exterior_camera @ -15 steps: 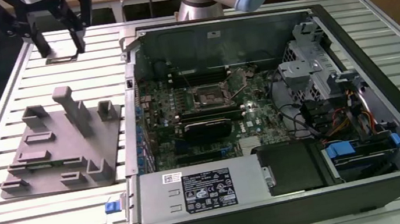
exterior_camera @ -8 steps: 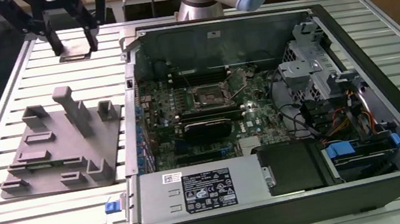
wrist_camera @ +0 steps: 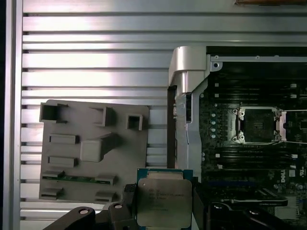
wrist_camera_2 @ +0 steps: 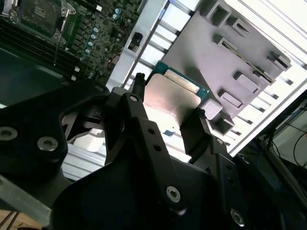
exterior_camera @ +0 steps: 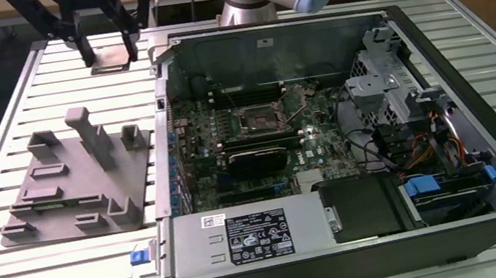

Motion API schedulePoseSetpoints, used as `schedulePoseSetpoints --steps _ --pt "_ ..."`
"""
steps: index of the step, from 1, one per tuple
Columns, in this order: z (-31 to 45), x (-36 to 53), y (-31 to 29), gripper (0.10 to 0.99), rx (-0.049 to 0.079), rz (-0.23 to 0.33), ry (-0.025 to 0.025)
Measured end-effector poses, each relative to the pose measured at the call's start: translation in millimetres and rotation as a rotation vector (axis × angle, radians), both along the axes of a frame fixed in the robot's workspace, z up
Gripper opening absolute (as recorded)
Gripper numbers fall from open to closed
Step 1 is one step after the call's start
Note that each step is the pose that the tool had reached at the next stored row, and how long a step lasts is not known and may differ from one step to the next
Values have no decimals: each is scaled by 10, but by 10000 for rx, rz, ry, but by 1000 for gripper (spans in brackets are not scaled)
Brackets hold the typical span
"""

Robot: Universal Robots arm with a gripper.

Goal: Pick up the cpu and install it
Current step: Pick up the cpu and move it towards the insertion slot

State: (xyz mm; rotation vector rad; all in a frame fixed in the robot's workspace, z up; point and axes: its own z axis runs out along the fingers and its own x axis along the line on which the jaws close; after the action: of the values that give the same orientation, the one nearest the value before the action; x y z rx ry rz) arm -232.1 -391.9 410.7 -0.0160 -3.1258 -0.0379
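Note:
The cpu (exterior_camera: 109, 62) is a small flat square chip with a silver top. It hangs level between the black fingers of my gripper (exterior_camera: 108, 55), over the slatted table just left of the case's back-left corner in the exterior view. Both wrist views show the gripper (wrist_camera_2: 169, 96) (wrist_camera: 163, 191) shut on the cpu (wrist_camera_2: 168, 108) (wrist_camera: 162, 203) by two opposite edges. The open processor socket (exterior_camera: 257, 117) (wrist_camera: 259, 125) lies empty on the green motherboard, off to one side of the gripper.
The open computer case (exterior_camera: 473, 78) lies on its side across the table's middle and the exterior view's right, with drive cages and cables inside. A grey fixture plate (exterior_camera: 74, 182) (wrist_camera: 91, 148) with upright posts sits on the table at the exterior view's left.

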Motion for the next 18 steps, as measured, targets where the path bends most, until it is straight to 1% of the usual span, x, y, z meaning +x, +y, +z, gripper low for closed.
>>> schedulePoseSetpoints --steps 12,18 --pt "0 272 0 549 -1 -1 0" --pt "0 429 0 549 0 0 0"
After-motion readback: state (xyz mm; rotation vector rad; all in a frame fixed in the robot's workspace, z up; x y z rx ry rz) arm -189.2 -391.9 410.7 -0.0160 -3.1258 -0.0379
